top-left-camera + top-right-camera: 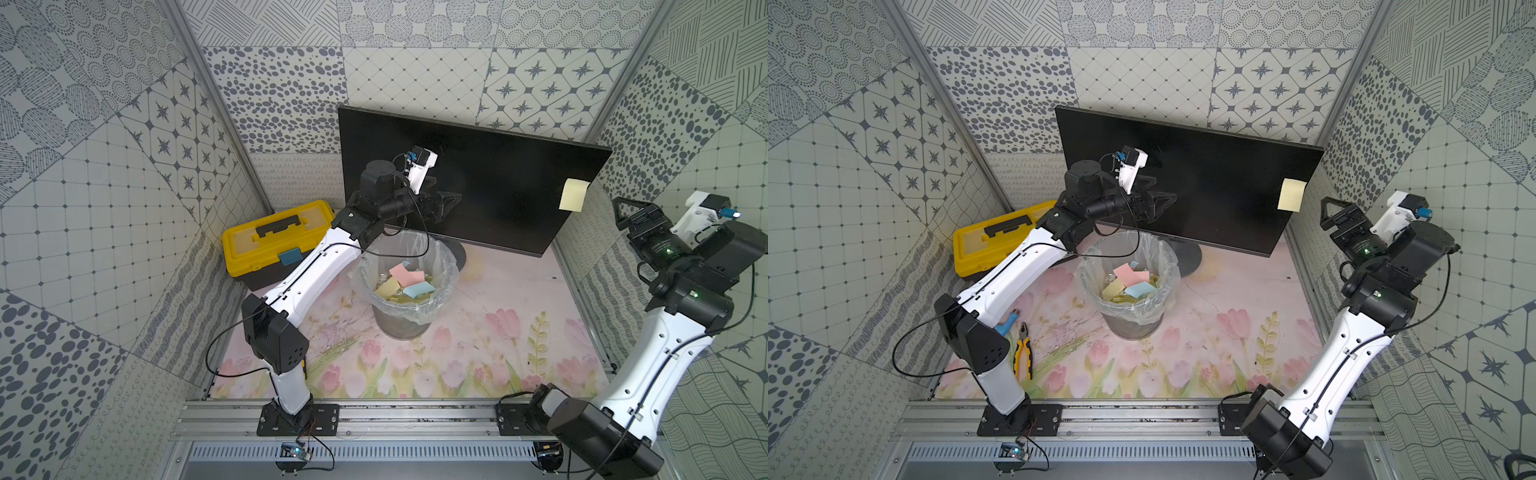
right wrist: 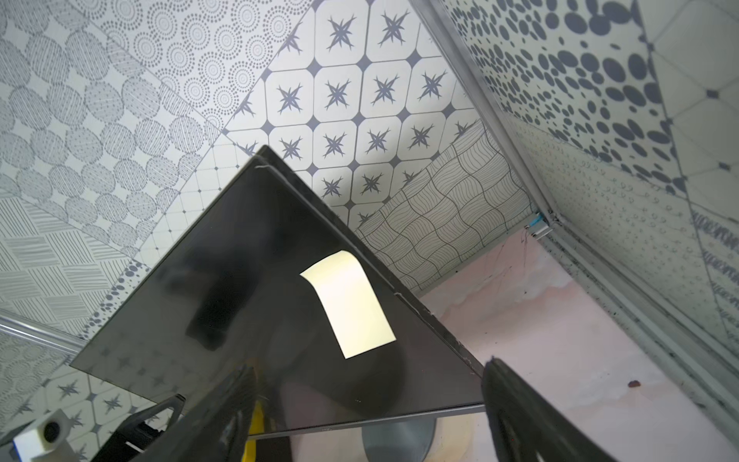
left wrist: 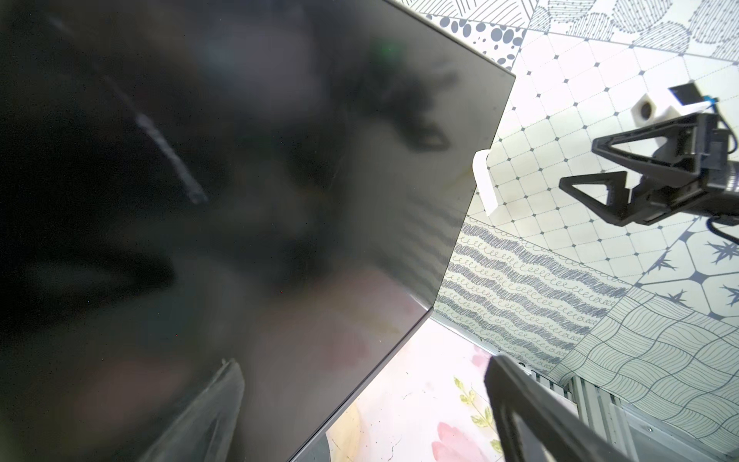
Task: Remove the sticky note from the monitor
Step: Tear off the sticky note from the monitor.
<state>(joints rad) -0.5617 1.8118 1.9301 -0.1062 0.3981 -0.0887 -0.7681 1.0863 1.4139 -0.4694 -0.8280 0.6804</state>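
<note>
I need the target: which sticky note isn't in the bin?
The pale yellow sticky note stuck on the monitor; the other notes, pink, blue and yellow, lie in the bin.

Bright even light, glossy monitor (image 3: 240, 200) reflections blurred, wide-angle edges.

Three panelled walls box in the space. The back wall (image 1: 415, 75) carries grey-on-cream patches of oval spots, diamond grid and star tiles. The left wall (image 1: 83, 166) and right wall (image 1: 706, 104) mix dotted circles, hatching, stars and wavy lines. Slanting metal posts (image 1: 235, 137) (image 1: 628, 62) mark the rear corners. The bench (image 1: 478, 340) has a pale pink tulip print, scuffed in places. An aluminium rail (image 1: 415, 415) and a slotted grille (image 1: 415, 453) run along its near edge. The light is even and soft.
</note>
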